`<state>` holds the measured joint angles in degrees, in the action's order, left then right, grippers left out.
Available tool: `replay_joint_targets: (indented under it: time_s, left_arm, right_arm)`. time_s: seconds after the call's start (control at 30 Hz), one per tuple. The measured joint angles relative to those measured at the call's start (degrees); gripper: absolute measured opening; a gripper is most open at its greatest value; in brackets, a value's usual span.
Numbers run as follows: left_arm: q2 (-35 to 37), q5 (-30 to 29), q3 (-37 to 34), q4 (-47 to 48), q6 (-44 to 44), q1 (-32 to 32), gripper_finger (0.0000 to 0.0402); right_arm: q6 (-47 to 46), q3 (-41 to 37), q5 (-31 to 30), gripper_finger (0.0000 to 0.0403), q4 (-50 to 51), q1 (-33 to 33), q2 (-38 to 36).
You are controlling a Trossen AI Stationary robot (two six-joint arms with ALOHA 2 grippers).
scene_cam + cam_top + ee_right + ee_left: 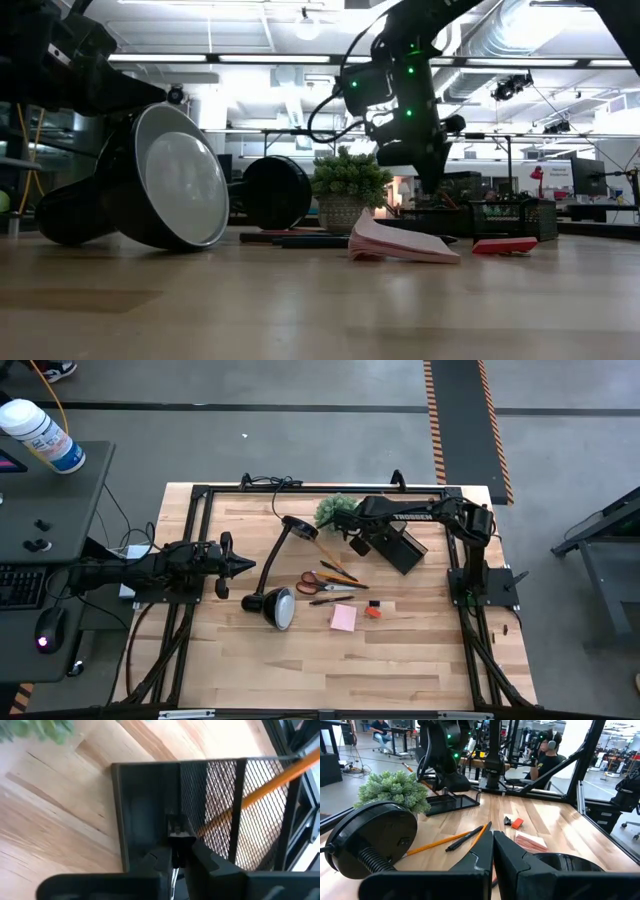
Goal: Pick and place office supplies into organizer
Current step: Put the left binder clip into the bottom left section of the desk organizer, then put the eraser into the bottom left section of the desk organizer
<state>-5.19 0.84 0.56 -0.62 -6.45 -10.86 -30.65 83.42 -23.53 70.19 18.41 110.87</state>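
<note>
Right wrist view, fingers (175,851) seemingly pinching binder clip (176,827), over organizer (145,815).

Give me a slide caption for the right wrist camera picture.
Right gripper holds a small black binder clip over the mesh organizer, where an orange pencil already lies.

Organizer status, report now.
Right gripper over organizer, pinching a small black clip. Left gripper shut, idle beside the lamp. Orange pencil already inside; scissors still on table.
</note>
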Motion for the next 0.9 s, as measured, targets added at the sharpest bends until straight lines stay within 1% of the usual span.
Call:
replay_joint_targets:
  time_s: [0.23,0.47,0.67,0.83,0.9]
  left_arm:
    - [0.0,0.0,0.0,0.0,0.0,0.0,0.0001]
    - [0.0,0.0,0.0,0.0,0.0,0.0,0.0001]
    - [0.0,0.0,0.0,0.0,0.0,0.0,0.0001]
    - [0.0,0.0,0.0,0.0,0.0,0.0,0.0001]
    - [0.0,0.0,0.0,0.0,0.0,0.0,0.0001]
  right_arm:
    - [1.0,0.0,1.4,0.0067,-1.6,-0.1,0.0]
    - [1.0,0.0,1.3,0.0089,-1.8,-0.1,0.0]
    - [1.1,0.1,2.0,0.0086,-1.2,-1.3,-0.1]
    - [0.5,0.1,3.0,0.0076,1.3,-5.0,-1.8]
    - [-1.2,0.1,3.1,0.0074,2.2,-6.8,-3.3]
